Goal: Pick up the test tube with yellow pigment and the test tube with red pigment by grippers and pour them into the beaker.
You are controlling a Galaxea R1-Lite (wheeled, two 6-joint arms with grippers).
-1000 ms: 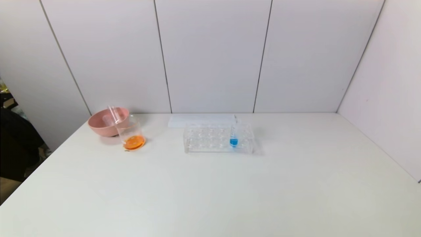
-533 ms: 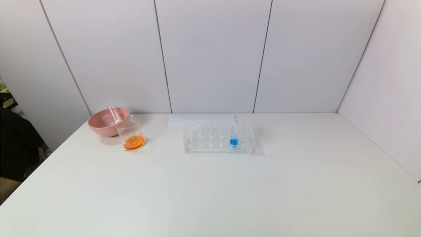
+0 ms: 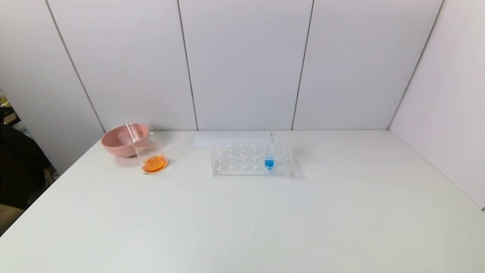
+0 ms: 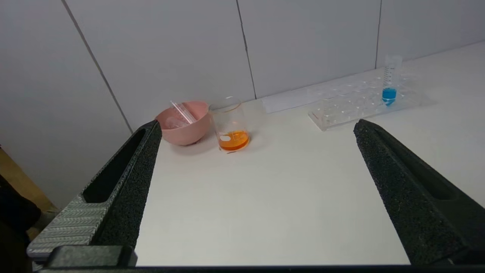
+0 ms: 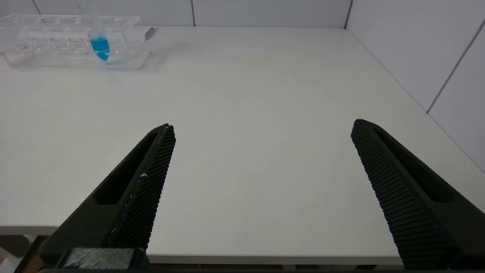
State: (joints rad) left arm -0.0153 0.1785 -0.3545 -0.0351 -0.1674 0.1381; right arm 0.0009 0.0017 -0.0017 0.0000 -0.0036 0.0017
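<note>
The pouring looks done: the beaker (image 3: 152,153) beside the pink bowl (image 3: 120,141) holds orange liquid, two empty tubes (image 4: 181,114) lie in that bowl, and the left gripper (image 4: 253,131) and right gripper (image 5: 261,129) hang back with jaws spread wide, holding nothing.

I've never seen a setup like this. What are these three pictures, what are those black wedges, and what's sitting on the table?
One picture looks down from the robot's head; the other two come from cameras on its wrists. The black wedges are gripper fingers: the left gripper and the right gripper, both open, empty, pulled back at the near edge of the table. On it stand a pink bowl holding empty tubes, a beaker with orange liquid, and a clear rack with one tube of blue liquid.
</note>
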